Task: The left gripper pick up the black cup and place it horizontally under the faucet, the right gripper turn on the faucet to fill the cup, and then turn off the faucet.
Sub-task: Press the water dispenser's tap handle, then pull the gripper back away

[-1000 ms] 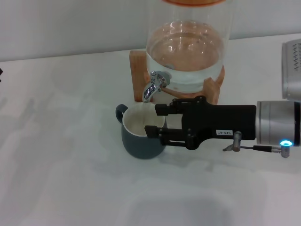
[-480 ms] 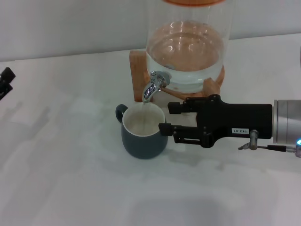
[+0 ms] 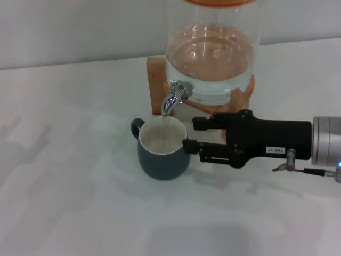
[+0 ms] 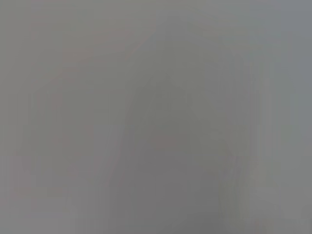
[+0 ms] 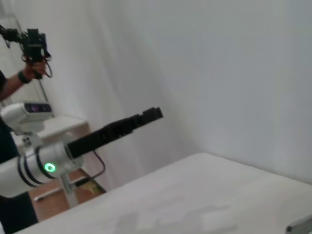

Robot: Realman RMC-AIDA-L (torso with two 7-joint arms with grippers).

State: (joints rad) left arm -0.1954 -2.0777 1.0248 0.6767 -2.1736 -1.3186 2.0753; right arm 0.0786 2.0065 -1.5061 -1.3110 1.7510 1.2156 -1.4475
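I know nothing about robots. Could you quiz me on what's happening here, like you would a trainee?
1. True or false: the cup stands upright below the faucet.
2. The right gripper is: A) clamped on the cup's handle; B) beside the cup, fingers open, gripping nothing; C) lifting the cup.
3. Fill in: the dispenser sits on a ____ stand.

Key: 1 true. 2 B. 3 wooden.
The left gripper is held in the air, away from the cup.
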